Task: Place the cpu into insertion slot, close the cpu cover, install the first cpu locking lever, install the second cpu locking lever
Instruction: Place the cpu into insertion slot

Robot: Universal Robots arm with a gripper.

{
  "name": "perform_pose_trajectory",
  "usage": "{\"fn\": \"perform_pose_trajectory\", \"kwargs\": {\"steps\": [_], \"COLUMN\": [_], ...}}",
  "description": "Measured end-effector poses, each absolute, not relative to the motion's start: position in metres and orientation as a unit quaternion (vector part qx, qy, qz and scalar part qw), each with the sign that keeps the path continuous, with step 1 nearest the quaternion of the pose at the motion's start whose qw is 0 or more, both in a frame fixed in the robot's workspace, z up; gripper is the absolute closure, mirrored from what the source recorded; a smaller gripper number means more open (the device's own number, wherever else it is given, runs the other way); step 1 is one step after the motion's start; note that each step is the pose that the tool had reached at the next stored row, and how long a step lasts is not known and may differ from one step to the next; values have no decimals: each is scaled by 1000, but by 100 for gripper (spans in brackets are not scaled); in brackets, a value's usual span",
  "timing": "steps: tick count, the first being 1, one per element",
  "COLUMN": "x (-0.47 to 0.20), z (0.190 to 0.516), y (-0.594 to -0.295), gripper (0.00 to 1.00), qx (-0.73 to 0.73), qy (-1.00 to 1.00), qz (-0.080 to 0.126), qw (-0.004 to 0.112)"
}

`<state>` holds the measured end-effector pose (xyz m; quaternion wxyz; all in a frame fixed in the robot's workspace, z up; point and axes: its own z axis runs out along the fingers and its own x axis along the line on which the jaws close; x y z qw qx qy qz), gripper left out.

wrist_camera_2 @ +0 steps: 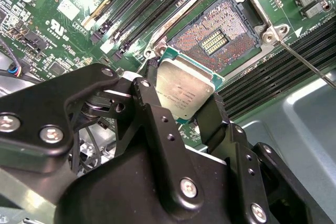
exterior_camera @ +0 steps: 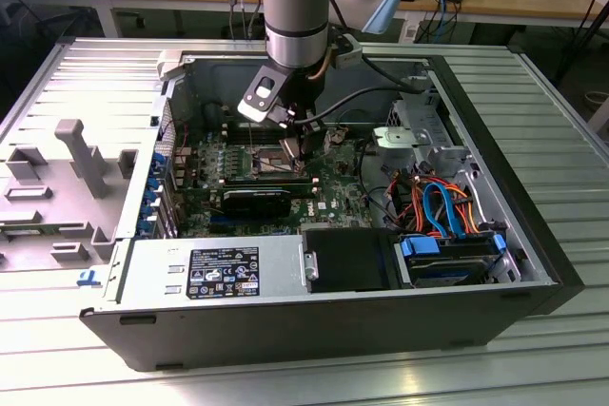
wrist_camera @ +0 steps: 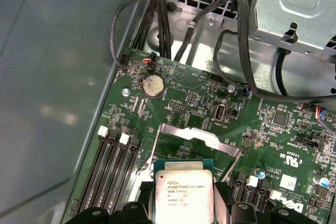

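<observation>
step one is in hand i reckon: the gripper (wrist_camera_2: 178, 99) has its jaws pinched on the cpu (wrist_camera_2: 186, 85) by two opposite edges, held over one edge of the bare insertion slot (wrist_camera_2: 212, 38), not seated. the cpu cover (wrist_camera: 191, 134) looks flipped up. seating it calls for squaring and levelling the chip with the socket. notch alignment is hard to make out, and the chip hides part of the slot.
</observation>
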<state>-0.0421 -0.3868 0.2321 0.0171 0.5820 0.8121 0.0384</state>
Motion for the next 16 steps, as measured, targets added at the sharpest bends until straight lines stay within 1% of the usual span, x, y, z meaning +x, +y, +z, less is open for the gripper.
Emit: {"fn": "perform_pose_trajectory", "kwargs": {"steps": [16], "x": [-42], "z": [232], "y": [-387], "gripper": [46], "qx": [588], "qy": [808], "qz": [38], "qw": [17]}}
